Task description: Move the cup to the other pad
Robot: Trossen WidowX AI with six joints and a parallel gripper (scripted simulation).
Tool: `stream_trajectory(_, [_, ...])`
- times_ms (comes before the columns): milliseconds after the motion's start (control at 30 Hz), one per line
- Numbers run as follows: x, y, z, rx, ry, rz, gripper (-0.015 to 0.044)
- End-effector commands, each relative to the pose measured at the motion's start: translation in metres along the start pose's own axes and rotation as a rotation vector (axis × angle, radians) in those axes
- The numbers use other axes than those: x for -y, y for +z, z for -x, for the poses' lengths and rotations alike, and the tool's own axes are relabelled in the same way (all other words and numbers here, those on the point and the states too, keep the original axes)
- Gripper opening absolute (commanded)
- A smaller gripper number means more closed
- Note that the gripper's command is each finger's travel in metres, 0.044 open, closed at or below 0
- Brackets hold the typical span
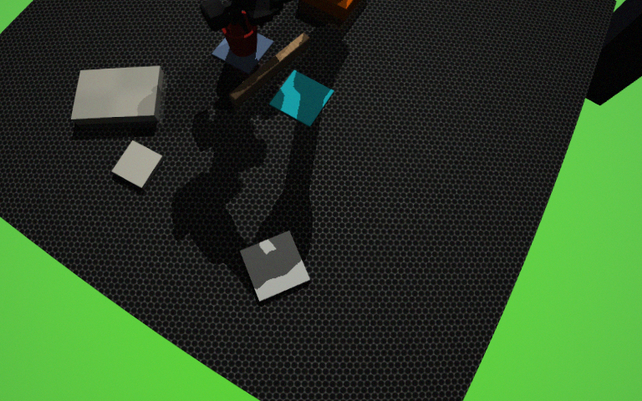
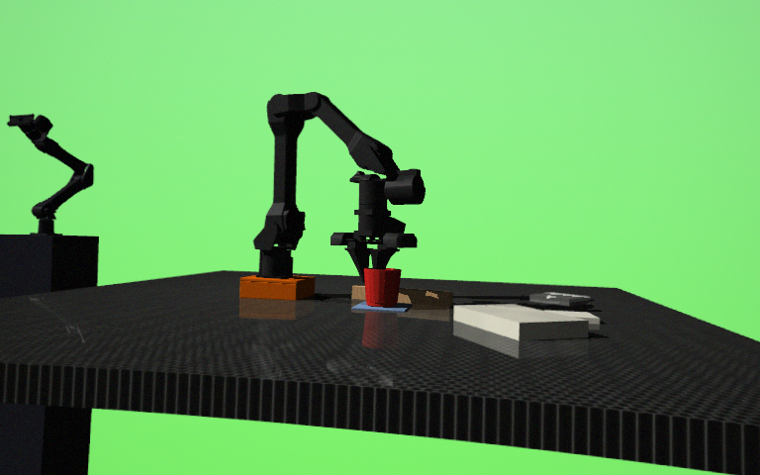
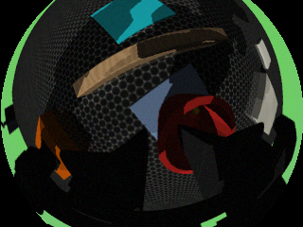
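The gripper [image 2: 374, 267] hung directly over the upright cup [image 2: 382, 286], fingers partly parted, grasping nothing; teal pad [image 1: 301, 97] lay at four o'clock.

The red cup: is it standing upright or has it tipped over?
Upright. In the exterior view the red cup stands on the blue pad, rim up, with the hand at its rim. Whether marbles are inside cannot be told.
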State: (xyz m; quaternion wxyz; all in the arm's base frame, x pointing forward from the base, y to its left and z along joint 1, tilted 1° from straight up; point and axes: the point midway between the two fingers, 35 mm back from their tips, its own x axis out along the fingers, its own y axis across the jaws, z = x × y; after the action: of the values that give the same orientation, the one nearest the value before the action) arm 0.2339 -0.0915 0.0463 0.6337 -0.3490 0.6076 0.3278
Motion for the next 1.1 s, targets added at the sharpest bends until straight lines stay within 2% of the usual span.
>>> stream_trajectory(0, [-0.002,-0.001,-0.007,-0.004,0.008,0.001,0.0148])
stream_trajectory(233, [-0.002,-0.001,-0.01,-0.004,0.008,0.001,0.0148])
stream_trajectory(333, [-0.002,0.0,-0.008,-0.001,0.005,0.0,0.0069])
stream_trajectory(667, [-0.002,0.0,-0.008,-0.001,0.005,0.0,0.0002])
stream_trajectory(1067, [0.0,0.0,0.017,-0.002,0.006,0.001,0.0])
